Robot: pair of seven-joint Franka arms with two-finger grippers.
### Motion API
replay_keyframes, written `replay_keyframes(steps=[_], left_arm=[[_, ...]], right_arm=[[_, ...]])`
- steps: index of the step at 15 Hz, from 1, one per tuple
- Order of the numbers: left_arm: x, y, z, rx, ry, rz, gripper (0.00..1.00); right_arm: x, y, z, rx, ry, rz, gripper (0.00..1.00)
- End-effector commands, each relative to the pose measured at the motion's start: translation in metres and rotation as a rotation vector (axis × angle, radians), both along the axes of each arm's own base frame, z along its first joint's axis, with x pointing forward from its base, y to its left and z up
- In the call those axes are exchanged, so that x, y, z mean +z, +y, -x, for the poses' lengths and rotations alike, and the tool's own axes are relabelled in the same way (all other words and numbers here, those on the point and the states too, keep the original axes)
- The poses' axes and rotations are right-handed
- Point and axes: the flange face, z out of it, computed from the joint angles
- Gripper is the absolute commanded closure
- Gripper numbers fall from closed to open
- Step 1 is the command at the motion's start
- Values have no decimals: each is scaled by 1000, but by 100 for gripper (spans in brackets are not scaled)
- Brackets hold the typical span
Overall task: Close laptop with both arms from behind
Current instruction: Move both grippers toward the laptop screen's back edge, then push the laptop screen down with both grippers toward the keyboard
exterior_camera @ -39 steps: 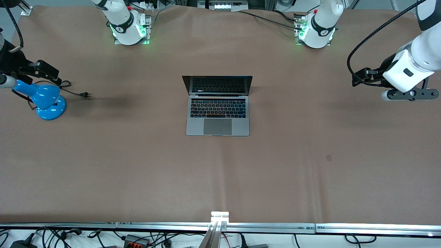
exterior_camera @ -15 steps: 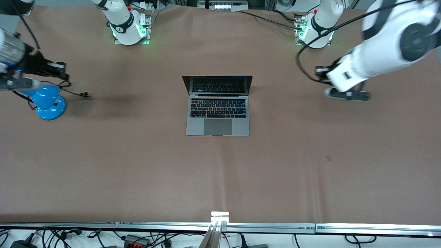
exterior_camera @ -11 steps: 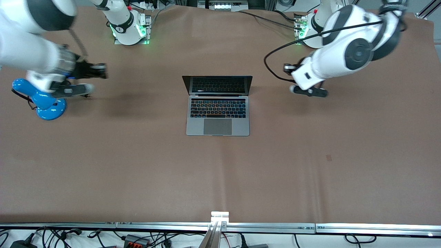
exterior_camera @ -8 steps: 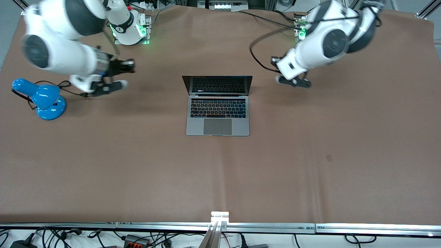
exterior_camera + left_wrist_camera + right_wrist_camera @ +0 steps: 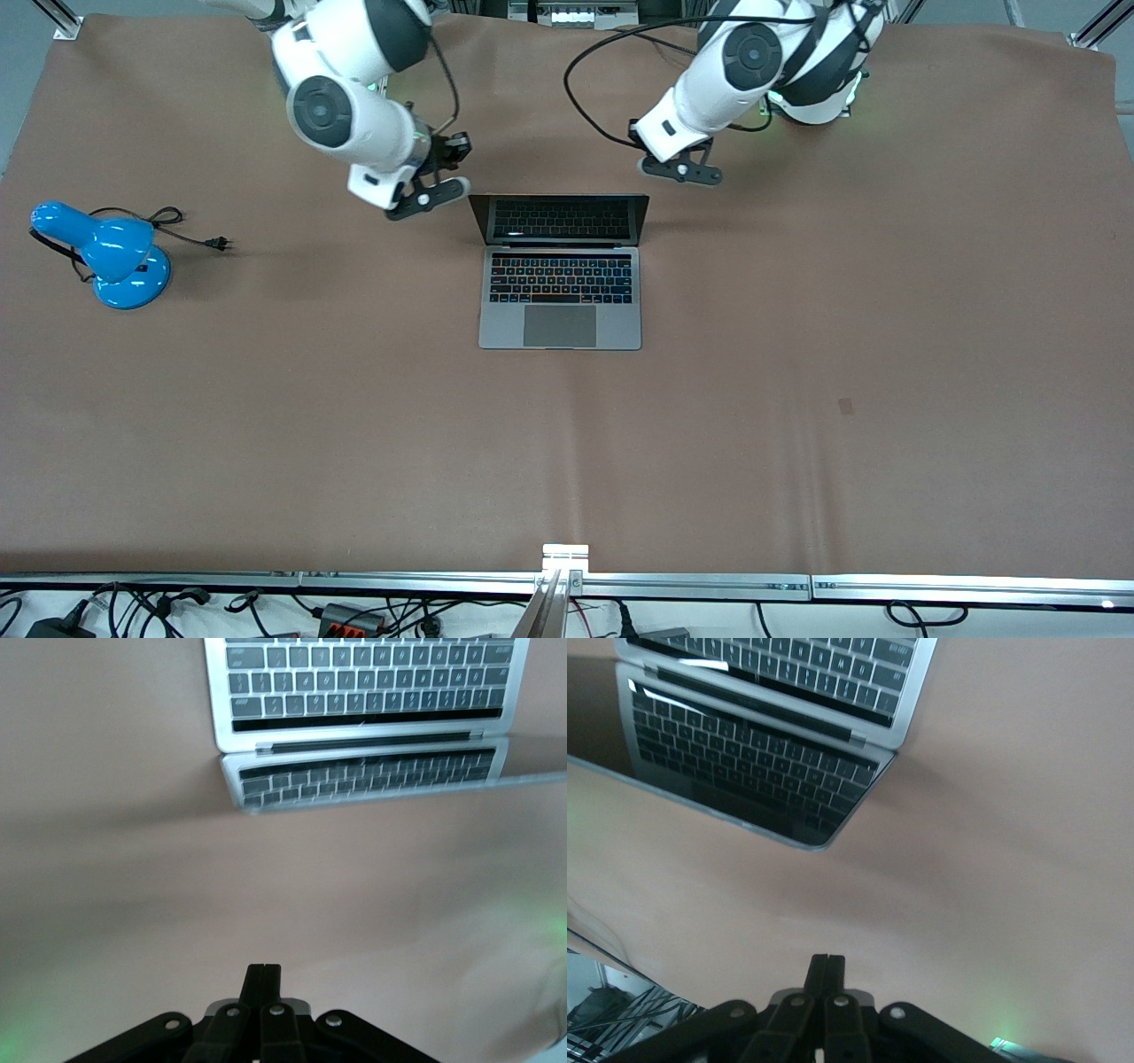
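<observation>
Clenched with nothing between them, both sets of jaws hang over the bench by the laptop's [image 5: 560, 270] open lid: left gripper [image 5: 680, 168] at one top corner, right gripper [image 5: 423, 197] at the other. Closed tips give me blunt pushers, I reckon, to tip that lid toward its keyboard mid-bench.

Slim space-grey laptop [image 5: 560, 273] lying open near the middle of the brown table, base flat, trackpad edge toward the front camera, hinge edge toward the arm bases. Black keyboard with large grey trackpad below it, nearer the front camera. Lid raised and upright, dark screen mirroring the keys. Seen in the left wrist view [image 5: 363, 722] and the right wrist view [image 5: 766, 735] from the lid side, top edge of the screen standing clear above the table. Two white jointed arms with black bands and cables reaching down from the bases, one beside each upper corner of the lid.
</observation>
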Motion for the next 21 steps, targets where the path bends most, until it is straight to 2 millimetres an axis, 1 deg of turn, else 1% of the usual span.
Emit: replay_keyframes(steps=[1, 3, 4, 5, 7, 8, 9, 11, 13, 14, 16, 19, 21], left_arm=[[-27, -1, -24, 61, -3, 57, 100], [-35, -5, -35, 78, -15, 81, 100], [-36, -8, -41, 84, -17, 96, 100], [-36, -9, -46, 90, -18, 105, 100], [-34, -13, -57, 95, -34, 125, 100], [-34, -15, -68, 76, -51, 123, 100], [-36, -14, -78, 63, -62, 117, 100], [-39, -18, -89, 80, -58, 118, 100], [-42, -14, -109, 91, -69, 111, 100], [-46, -15, -113, 93, -67, 108, 100], [-54, -12, -125, 86, -73, 97, 100], [-65, -9, -144, 96, -69, 102, 100], [-72, -6, -155, 91, -79, 92, 100]], right_arm=[[-17, 18, 17, -2, 7, 11, 100], [-30, 28, 14, -5, -22, 7, 100], [-35, 40, 17, 9, -39, 3, 100], [-40, 44, 16, 3, -59, -1, 100], [-38, 46, 11, -9, -93, -17, 100], [-37, 45, 6, -24, -114, -27, 100], [-33, 43, -1, -37, -130, -37, 100], [-26, 42, -11, -60, -168, -56, 100], [-23, 40, -19, -81, -210, -75, 100], [-25, 37, -24, -94, -220, -77, 100], [-34, 36, -31, -110, -240, -77, 100], [-69, 39, -42, -132, -281, -66, 100], [-89, 49, -54, -139, -308, -65, 100]])
